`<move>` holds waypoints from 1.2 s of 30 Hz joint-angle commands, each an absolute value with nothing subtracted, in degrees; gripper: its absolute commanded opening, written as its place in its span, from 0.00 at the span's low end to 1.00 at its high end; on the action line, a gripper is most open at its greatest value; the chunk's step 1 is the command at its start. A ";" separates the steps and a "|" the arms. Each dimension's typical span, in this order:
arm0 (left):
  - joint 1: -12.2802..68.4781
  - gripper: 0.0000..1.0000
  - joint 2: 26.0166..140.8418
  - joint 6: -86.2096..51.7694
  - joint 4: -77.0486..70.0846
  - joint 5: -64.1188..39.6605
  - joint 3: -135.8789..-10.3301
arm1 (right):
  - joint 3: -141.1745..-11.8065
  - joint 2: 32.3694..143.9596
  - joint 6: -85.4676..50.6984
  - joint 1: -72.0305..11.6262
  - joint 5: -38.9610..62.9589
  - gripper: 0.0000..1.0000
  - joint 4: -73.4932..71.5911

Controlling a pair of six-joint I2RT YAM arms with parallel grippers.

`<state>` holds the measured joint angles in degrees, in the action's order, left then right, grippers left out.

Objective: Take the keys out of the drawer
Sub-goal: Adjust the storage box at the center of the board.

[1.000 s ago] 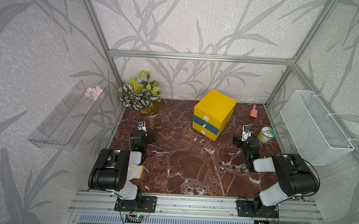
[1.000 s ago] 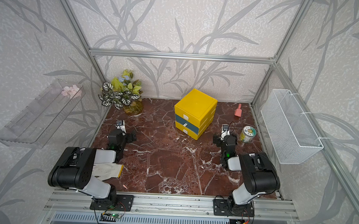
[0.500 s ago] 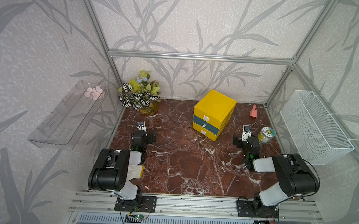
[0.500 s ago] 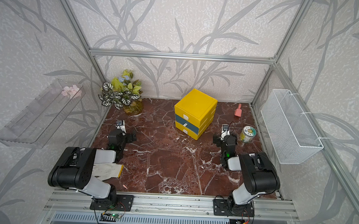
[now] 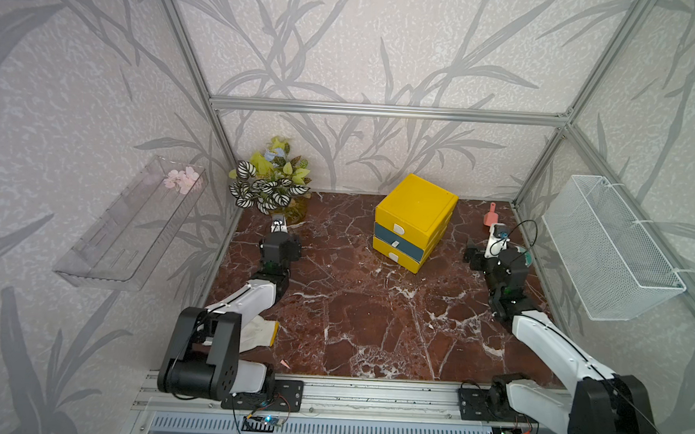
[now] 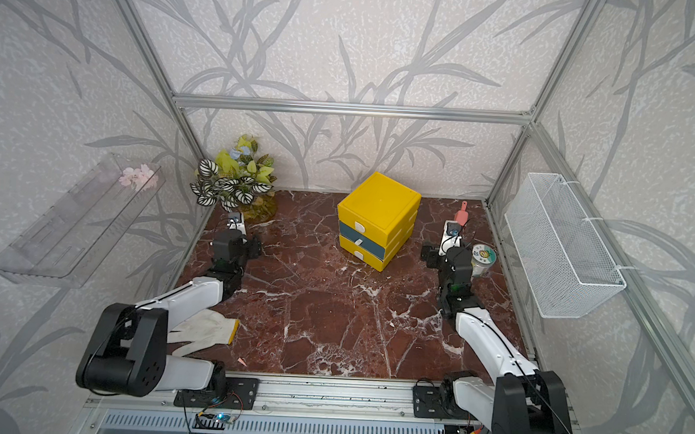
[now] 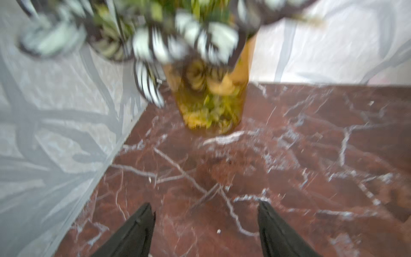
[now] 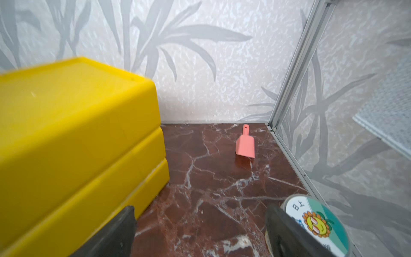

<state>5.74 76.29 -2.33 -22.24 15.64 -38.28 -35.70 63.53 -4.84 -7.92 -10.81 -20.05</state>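
Keys are nowhere in sight. In both top views the yellow drawer unit [image 5: 415, 219] has all three drawers pushed in, so I judge they lie inside; which drawer, I cannot tell. The step is pulling one out by its white tab [image 5: 397, 229], and I'd brace the unit with my other arm lest it slide. In front of the unit the marble top [image 5: 373, 321] is bare, room for a drawer to run out. My left arm [image 5: 251, 298] sits well to the unit's left, my right arm [image 5: 543, 342] just to its right.

Left wrist view: the left gripper [image 7: 205, 207] stands spread wide and empty, aimed at the plant jar [image 7: 211, 106], away from the unit, with the wall close by.

Right wrist view: the right gripper [image 8: 200, 209] is spread and empty, the unit's side beside one finger, a round tin [image 8: 320, 220] just beside the other. The pink scoop [image 8: 244, 144] lies behind and right of the unit. I'd back out before swinging round front, sparing the tin.
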 commanded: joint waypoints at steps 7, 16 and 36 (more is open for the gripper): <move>8.29 0.53 80.38 -14.60 -7.31 0.61 -57.10 | -58.73 72.49 -25.29 -8.27 -1.49 0.80 15.37; 10.19 0.29 100.33 -20.21 -9.07 -13.32 -75.97 | -64.31 83.71 -27.06 -7.92 1.26 0.61 17.27; 16.84 0.25 133.90 -28.25 -2.17 -35.03 -111.49 | -72.80 101.26 -28.08 -6.59 21.49 0.44 16.19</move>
